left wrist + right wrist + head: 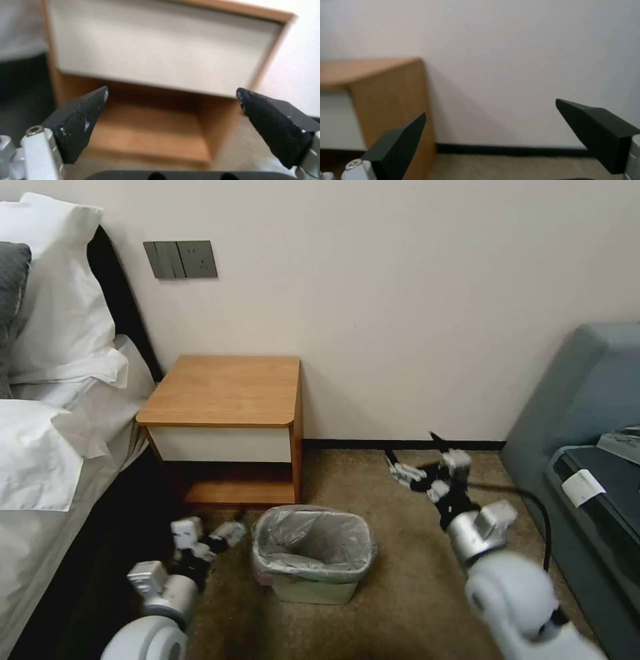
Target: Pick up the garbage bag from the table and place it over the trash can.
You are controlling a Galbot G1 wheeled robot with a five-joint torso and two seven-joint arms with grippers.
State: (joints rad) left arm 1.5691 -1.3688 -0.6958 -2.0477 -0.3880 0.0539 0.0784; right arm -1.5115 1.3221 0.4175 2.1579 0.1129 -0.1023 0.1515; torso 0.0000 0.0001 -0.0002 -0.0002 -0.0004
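Garbage bag lines trash can, betw. both grippers' wide-spread, empty fingers: left, right.

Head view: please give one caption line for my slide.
Garbage bag lines the trash can before the table; left gripper and right gripper open beside it.

Garbage bag lining trash can
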